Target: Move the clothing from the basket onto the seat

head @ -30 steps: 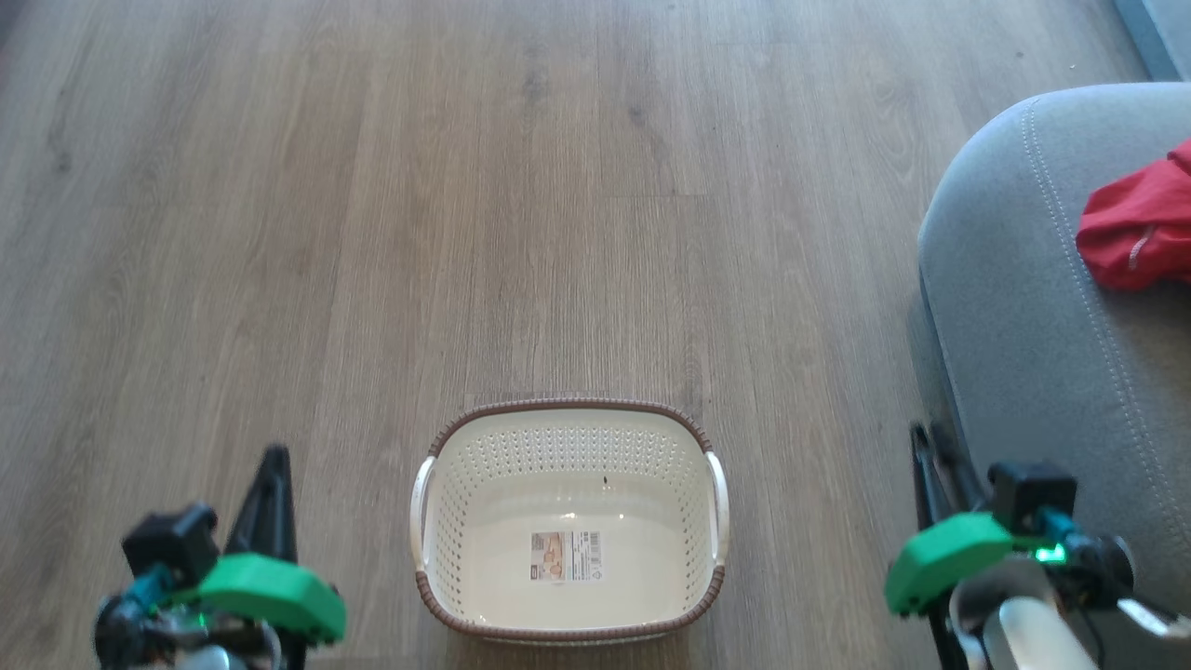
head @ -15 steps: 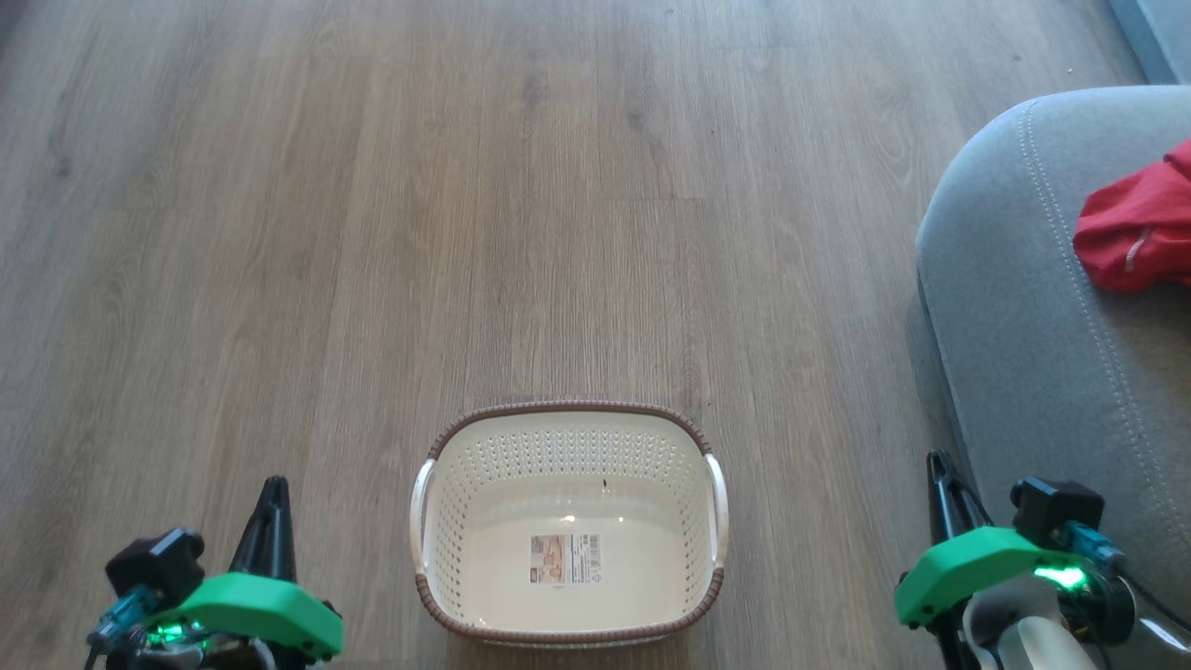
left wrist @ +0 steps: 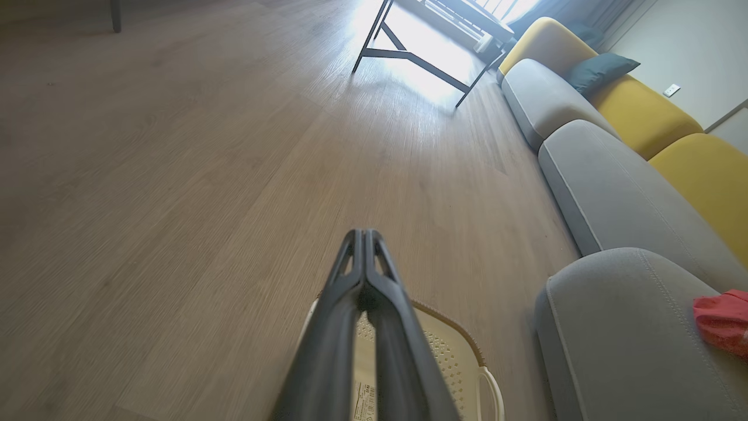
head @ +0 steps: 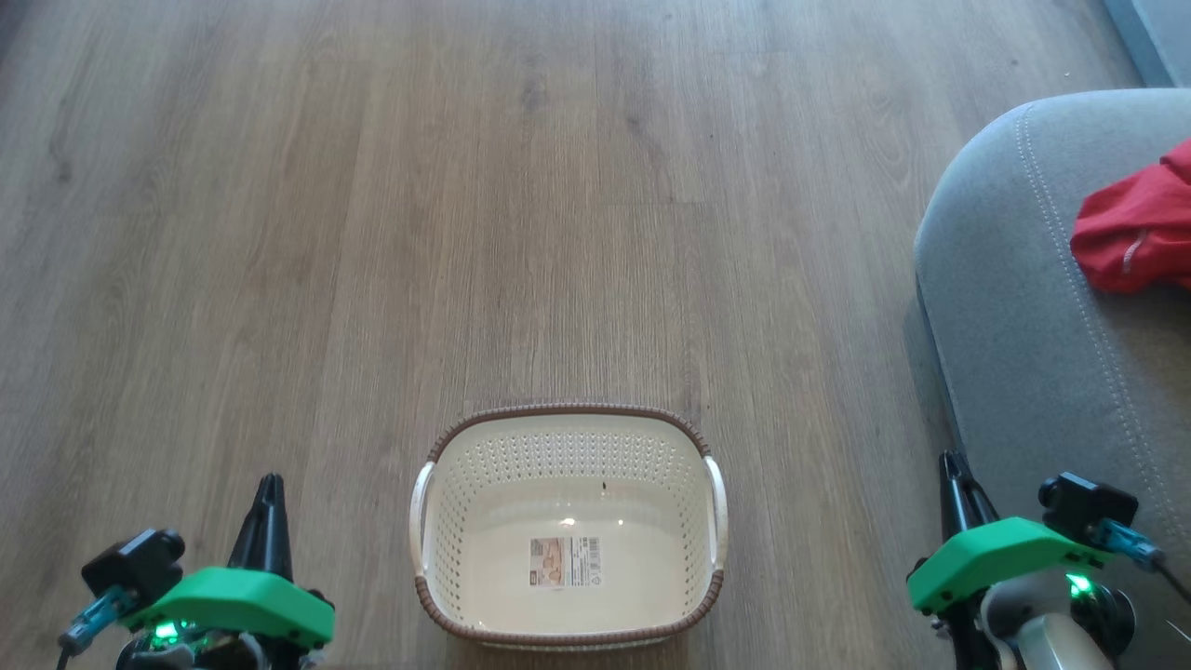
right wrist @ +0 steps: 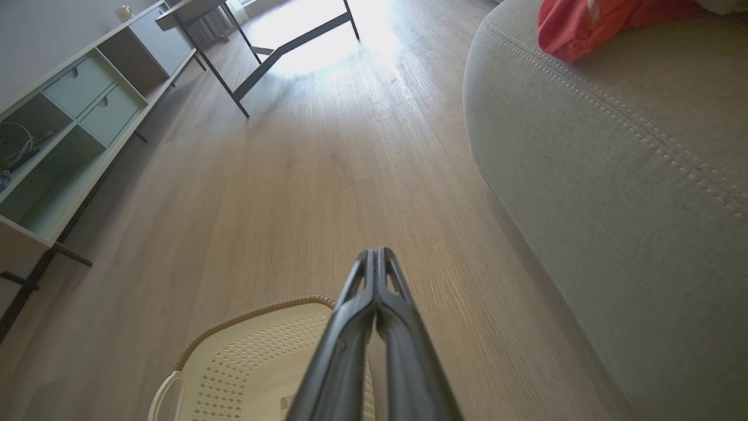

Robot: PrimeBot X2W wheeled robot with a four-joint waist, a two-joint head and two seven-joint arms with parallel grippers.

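**Clothing on seat, basket empty**

Clothing (head: 1130, 237) lies on the seat (head: 1023, 354) at the right edge of frame. Basket (head: 568, 409), bottom centre, holds just its label (head: 565, 558). Left hand (head: 269, 484) and right hand (head: 951, 463) are both clenched, gripping nothing. Transfer looks complete; no further grasp seems needed.

Wood floor (head: 372, 233), black-legged table (left wrist: 385, 53), yellow backrests (left wrist: 643, 111), teal cushion (left wrist: 599, 70).

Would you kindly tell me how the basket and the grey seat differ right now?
The basket is empty but for its label; the seat bears the red clothing. The basket is cream perforated plastic with a brown rim; the seat is grey stitched fabric. The basket is much smaller than the seat. Both have rounded corners.
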